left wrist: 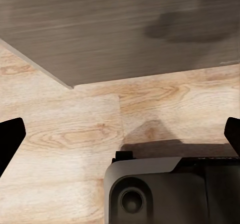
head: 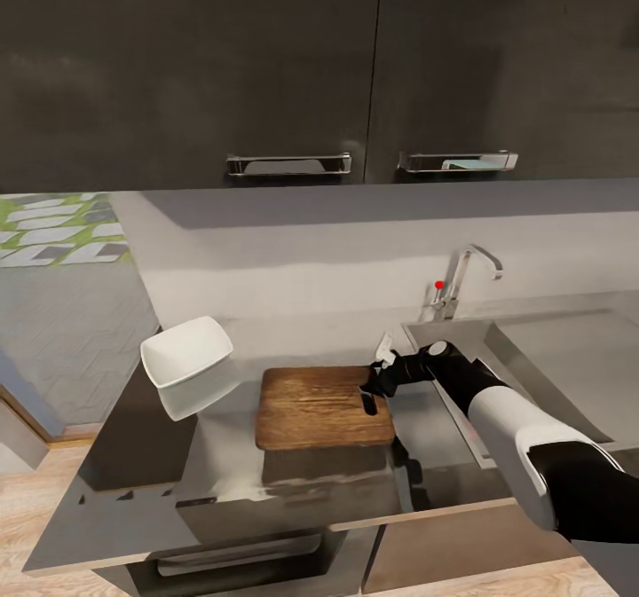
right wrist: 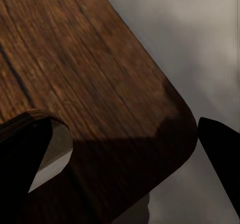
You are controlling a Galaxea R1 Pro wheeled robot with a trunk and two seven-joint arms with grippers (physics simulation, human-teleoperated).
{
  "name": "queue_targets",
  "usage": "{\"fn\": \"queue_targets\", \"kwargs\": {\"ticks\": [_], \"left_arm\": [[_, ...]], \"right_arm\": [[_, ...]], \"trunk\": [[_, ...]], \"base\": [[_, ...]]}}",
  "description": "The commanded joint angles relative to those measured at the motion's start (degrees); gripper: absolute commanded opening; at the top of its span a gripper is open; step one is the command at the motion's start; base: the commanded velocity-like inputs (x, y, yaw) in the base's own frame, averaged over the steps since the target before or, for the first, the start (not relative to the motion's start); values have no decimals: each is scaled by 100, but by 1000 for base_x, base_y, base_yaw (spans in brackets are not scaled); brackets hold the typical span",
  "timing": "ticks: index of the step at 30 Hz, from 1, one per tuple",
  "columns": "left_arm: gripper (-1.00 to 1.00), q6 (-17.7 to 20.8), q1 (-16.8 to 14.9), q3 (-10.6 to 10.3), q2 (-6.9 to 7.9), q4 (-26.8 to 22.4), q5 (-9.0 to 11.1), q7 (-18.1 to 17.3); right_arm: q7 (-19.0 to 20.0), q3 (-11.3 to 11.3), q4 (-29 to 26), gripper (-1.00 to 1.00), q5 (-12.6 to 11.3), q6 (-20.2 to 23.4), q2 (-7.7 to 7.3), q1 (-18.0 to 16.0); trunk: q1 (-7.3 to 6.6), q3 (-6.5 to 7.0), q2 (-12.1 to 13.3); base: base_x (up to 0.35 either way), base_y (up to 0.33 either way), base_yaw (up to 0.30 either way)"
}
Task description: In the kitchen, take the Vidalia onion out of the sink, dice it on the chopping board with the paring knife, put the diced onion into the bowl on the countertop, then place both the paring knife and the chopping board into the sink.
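The brown wooden chopping board (head: 319, 406) is held just above the glossy grey countertop (head: 293, 344), its slot-shaped handle hole toward the sink (head: 568, 366). My right gripper (head: 376, 389) is at that end. In the right wrist view, the right gripper (right wrist: 125, 154) is closed on the board's (right wrist: 90, 69) rim by the rounded corner. One finger is at the slot and the other is against the board's outer edge. The white bowl (head: 188, 355) stands left of the board. My left gripper (left wrist: 120, 134) is open over the floor. The Vidalia onion and paring knife are out of view.
A chrome tap (head: 463, 279) with a red dot stands behind the sink. Dark wall cabinets with bar handles (head: 288, 164) hang above the counter. The countertop's left end lies just past the bowl, with wood floor (left wrist: 75, 129) below. A dark base part (left wrist: 165, 189) sits under the left gripper.
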Motion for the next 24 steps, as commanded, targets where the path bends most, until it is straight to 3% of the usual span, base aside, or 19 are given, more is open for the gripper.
{"fn": "queue_targets", "kwargs": {"ticks": [1, 24], "left_arm": [[100, -10, 0, 1, 0, -3, -3, 0], [100, -11, 1, 1, 0, 3, -3, 0]], "right_arm": [[20, -2, -1, -100, 21, 27, 15, -2], [15, 7, 83, -100, 35, 19, 88, -2]], "trunk": [[3, -11, -11], [3, -11, -11]], "base": [[0, 0, 0], [0, 0, 0]]}}
